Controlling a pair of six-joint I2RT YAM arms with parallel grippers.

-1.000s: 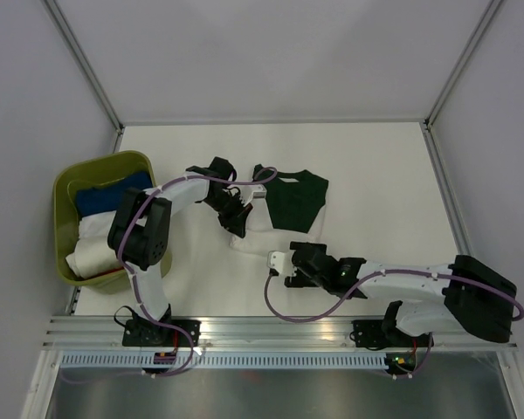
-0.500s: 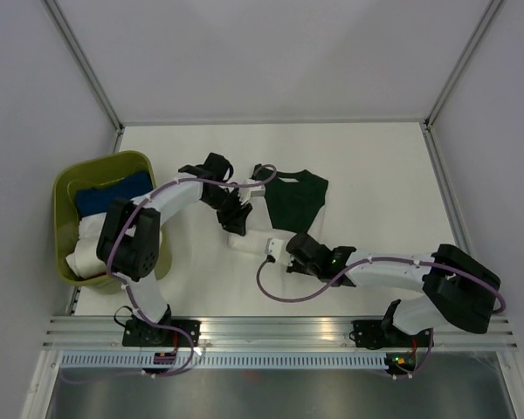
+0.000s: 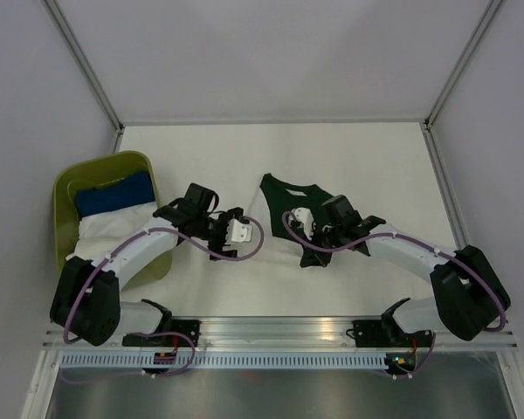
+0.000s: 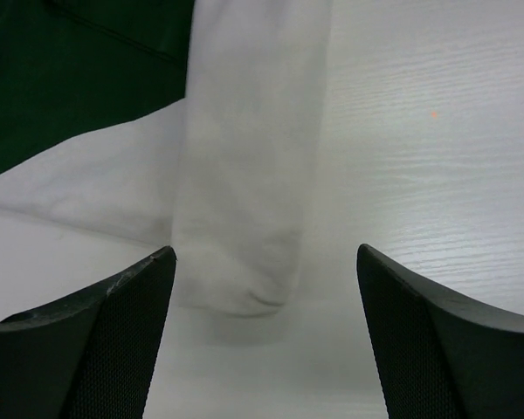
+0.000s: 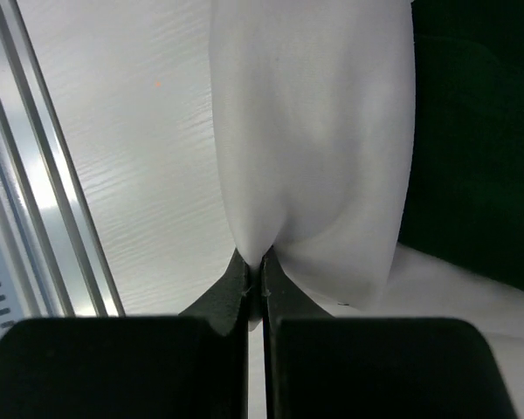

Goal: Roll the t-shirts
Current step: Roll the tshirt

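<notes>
The right arm's fingers are pressed fully together, pinching a fold of the white soft cloth t-shirt, which bulges just ahead of their tips. The plain dark green cloth t-shirt lies ahead to their right, touching the white one. The left arm's fingers stand wide apart and hold nothing. A folded band of the white t-shirt lies ahead between them on the pale wood-grain tabletop.
</notes>
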